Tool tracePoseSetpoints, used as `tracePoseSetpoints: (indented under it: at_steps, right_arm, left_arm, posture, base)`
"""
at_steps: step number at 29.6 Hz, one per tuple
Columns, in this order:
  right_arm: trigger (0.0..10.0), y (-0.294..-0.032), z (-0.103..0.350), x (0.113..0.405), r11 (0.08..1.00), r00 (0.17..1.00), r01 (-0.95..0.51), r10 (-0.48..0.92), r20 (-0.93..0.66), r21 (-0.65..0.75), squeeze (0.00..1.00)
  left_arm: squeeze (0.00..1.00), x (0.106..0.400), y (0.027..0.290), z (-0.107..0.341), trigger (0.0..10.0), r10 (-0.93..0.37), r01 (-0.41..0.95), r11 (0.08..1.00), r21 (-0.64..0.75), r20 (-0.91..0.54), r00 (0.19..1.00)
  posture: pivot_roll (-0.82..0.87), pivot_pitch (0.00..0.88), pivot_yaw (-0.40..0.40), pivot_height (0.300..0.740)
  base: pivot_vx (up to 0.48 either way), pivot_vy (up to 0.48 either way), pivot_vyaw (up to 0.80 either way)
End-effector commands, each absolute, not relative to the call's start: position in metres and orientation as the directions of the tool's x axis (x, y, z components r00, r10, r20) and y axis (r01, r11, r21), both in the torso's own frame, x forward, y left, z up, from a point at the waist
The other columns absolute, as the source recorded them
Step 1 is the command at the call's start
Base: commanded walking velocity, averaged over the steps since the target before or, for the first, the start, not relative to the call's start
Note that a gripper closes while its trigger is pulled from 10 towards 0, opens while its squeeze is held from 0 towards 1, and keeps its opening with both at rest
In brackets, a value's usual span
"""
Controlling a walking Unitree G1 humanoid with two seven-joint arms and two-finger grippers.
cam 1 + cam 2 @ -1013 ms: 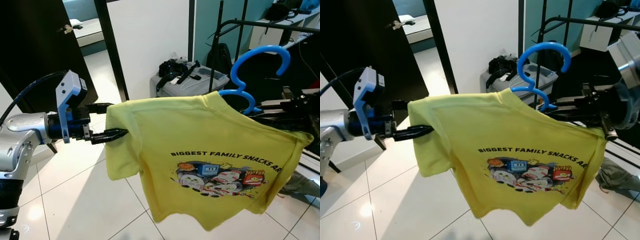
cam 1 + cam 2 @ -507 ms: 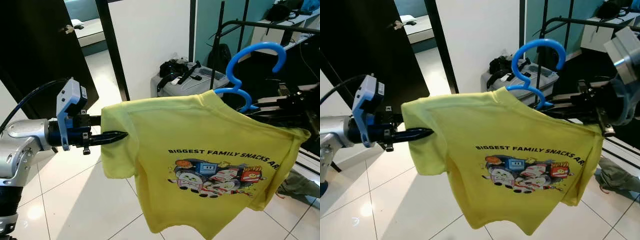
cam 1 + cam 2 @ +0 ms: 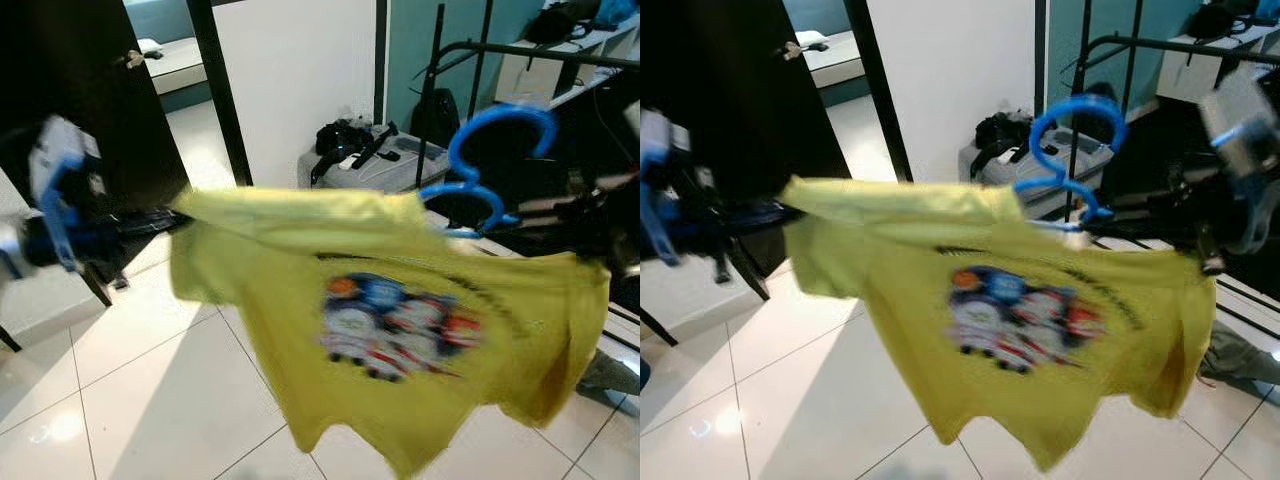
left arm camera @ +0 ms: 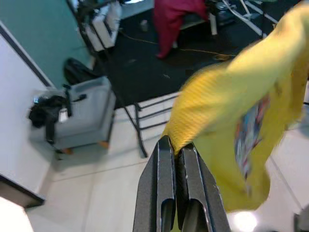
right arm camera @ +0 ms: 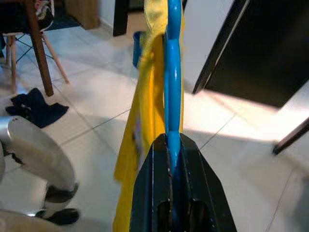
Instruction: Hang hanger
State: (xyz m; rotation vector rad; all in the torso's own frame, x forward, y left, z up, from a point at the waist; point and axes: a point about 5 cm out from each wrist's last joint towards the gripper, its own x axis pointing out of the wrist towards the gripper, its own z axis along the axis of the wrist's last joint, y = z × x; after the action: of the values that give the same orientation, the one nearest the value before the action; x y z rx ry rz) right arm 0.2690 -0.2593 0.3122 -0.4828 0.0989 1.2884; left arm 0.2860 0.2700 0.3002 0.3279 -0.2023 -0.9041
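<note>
Left tool (image 4: 176, 147) clamps the yellow cotton T-shirt (image 3: 400, 330) sleeve; right tool (image 5: 172, 145) is closed on the smooth blue plastic hanger (image 5: 173, 72).

White tiled floor (image 3: 150, 400). Grey storage box (image 3: 370, 170) against white wall (image 3: 300, 80), black bag (image 3: 345, 135) on its lid. Black clothes rack (image 3: 1160, 50) before teal wall (image 3: 410, 50). Dark open door (image 3: 80, 90). Grey cloth (image 3: 1240, 360) on floor by rack.
</note>
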Motion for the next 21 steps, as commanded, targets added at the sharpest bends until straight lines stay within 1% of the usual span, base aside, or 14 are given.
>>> tracePoseSetpoints:
  at_steps: [1,5,7,9,12,13,16,17,18,19,20,21]
  right_arm:
    - [10.0,-0.258,0.297,0.271,0.217,0.309,-0.937,0.880,-0.360,-0.275,0.00]
    - [10.0,-0.258,0.288,0.270,0.230,0.315,-0.938,0.876,-0.364,-0.258,0.00]
    - [10.0,-0.261,0.284,0.270,0.251,0.330,-0.936,0.872,-0.361,-0.248,0.00]
    - [10.0,-0.263,0.288,0.270,0.269,0.347,-0.929,0.874,-0.340,-0.256,0.00]
    - [10.0,-0.263,0.294,0.270,0.269,0.352,-0.923,0.879,-0.323,-0.274,0.00]
    - [10.0,-0.263,0.298,0.271,0.268,0.354,-0.920,0.881,-0.313,-0.286,0.00]
    - [10.0,-0.263,0.301,0.271,0.268,0.356,-0.918,0.883,-0.306,-0.293,0.00]
    - [10.0,-0.261,0.304,0.271,0.262,0.349,-0.917,0.891,-0.289,-0.302,0.00]
    - [10.0,-0.258,0.308,0.270,0.252,0.337,-0.918,0.903,-0.267,-0.307,0.00]
    - [10.0,-0.258,0.308,0.270,0.252,0.337,-0.918,0.903,-0.267,-0.307,0.00]
    - [10.0,-0.256,0.310,0.270,0.245,0.328,-0.919,0.910,-0.252,-0.310,0.00]
    - [10.0,-0.253,0.313,0.270,0.237,0.316,-0.920,0.920,-0.233,-0.313,0.00]
  left_arm:
    - [0.00,0.281,0.283,0.314,0.0,-0.774,0.700,0.602,0.383,0.068,0.629]
    - [0.00,0.280,0.284,0.314,0.0,-0.772,0.698,0.605,0.383,0.067,0.633]
    - [0.00,0.280,0.285,0.311,0.0,-0.770,0.700,0.607,0.377,0.060,0.635]
    - [0.00,0.282,0.280,0.303,0.0,-0.778,0.716,0.596,0.364,0.039,0.627]
    - [0.00,0.287,0.274,0.291,0.0,-0.777,0.726,0.592,0.351,0.007,0.630]
    - [0.00,0.288,0.269,0.279,5.9,-0.784,0.749,0.569,0.340,-0.048,0.618]
    - [0.00,0.289,0.265,0.270,5.9,-0.790,0.765,0.552,0.332,-0.086,0.607]
    - [0.00,0.291,0.257,0.257,10.0,-0.800,0.787,0.542,0.297,-0.107,0.591]
    - [0.42,0.292,0.246,0.244,10.0,-0.814,0.812,0.519,0.265,-0.138,0.565]
    - [0.42,0.292,0.246,0.244,10.0,-0.814,0.812,0.519,0.265,-0.138,0.565]
    - [1.00,0.293,0.239,0.236,10.0,-0.822,0.827,0.507,0.245,-0.152,0.549]
    - [1.00,0.291,0.229,0.227,10.0,-0.844,0.854,0.478,0.208,-0.162,0.512]
  posture:
    - [-0.08,0.000,0.074,0.740]
    - [-0.07,0.000,0.074,0.740]
    - [-0.07,0.000,0.074,0.740]
    - [-0.07,0.000,0.074,0.740]
    - [-0.07,0.000,0.078,0.740]
    - [-0.07,0.000,0.077,0.740]
    - [-0.07,0.000,0.077,0.740]
    - [-0.08,0.000,0.079,0.740]
    - [-0.08,0.000,0.078,0.740]
    - [-0.08,0.000,0.078,0.740]
    - [-0.08,0.000,0.078,0.740]
    - [-0.08,0.000,0.077,0.740]
  base:
    - [0.000,0.000,0.00]
    - [0.000,0.000,0.00]
    - [0.000,0.000,0.00]
    - [0.000,0.000,0.00]
    - [0.000,0.000,0.00]
    - [0.000,0.000,0.00]
    - [0.000,0.000,0.00]
    - [0.000,0.000,0.00]
    - [0.000,0.000,0.00]
    - [0.000,0.000,0.00]
    - [0.000,0.000,0.00]
    - [0.000,0.000,0.00]
